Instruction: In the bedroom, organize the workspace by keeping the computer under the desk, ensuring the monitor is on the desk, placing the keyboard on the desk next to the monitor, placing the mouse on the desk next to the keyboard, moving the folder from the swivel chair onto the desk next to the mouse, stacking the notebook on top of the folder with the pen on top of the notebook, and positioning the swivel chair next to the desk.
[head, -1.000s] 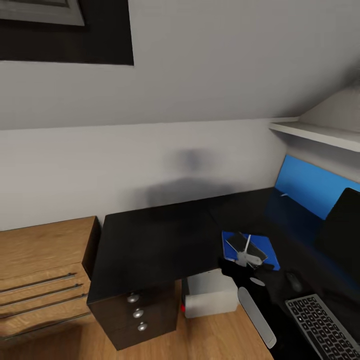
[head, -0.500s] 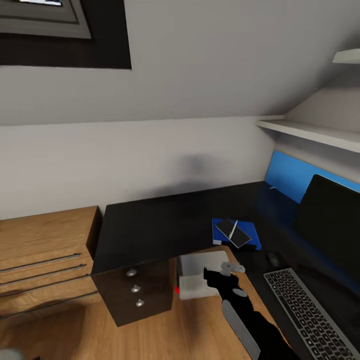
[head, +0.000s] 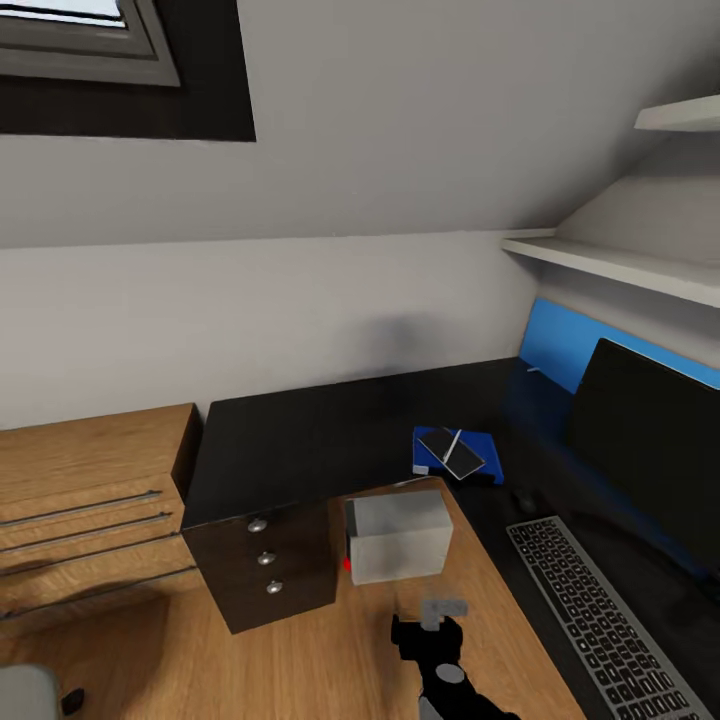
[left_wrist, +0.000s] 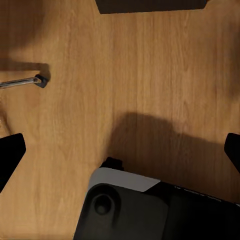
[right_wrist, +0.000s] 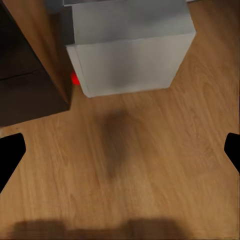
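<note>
Head view: the glossy black L-shaped desk (head: 300, 440) carried the bright blue folder (head: 432, 452), the thin grey notebook (head: 452, 453) atop it, the grey-framed keyboard (head: 590, 610) and black monitor (head: 650, 440). The light grey tower computer (head: 398, 535) stood against the desk's inner edge.

Left wrist view: left gripper (left_wrist: 120, 150) fingers were apart above the oak floor (left_wrist: 150, 75).

Right wrist view: right gripper (right_wrist: 120, 150) fingers were apart, near the computer (right_wrist: 127, 45).

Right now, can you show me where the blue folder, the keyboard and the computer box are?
folder (head: 428, 455): head view, its bare blue left part.
keyboard (head: 590, 610): head view, middle keys.
computer (head: 400, 550): head view, front face.
</note>
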